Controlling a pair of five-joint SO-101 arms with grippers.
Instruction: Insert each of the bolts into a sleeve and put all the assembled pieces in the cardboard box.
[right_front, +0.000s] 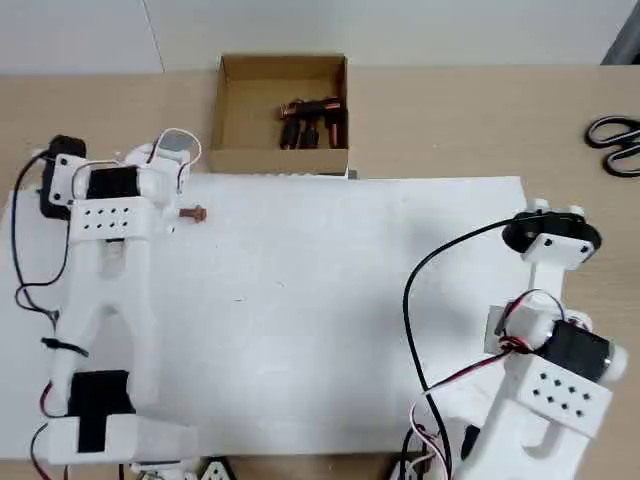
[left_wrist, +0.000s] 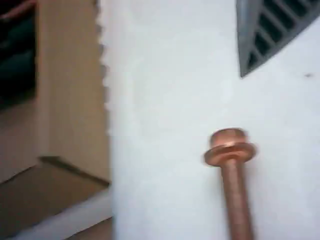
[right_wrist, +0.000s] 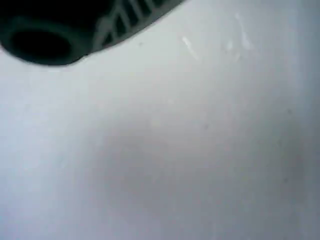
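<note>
High view: bolt lies flat on white sheet, axis 9–3, head toward 3, at left gripper, arm stretched toward 12. Right gripper sits at 4, and cardboard box at 12 holds assembled pieces. Left wrist view: bolt on sheet, box corner near; right wrist view: sheet close below, and neither gripper's opening can be told.
</note>
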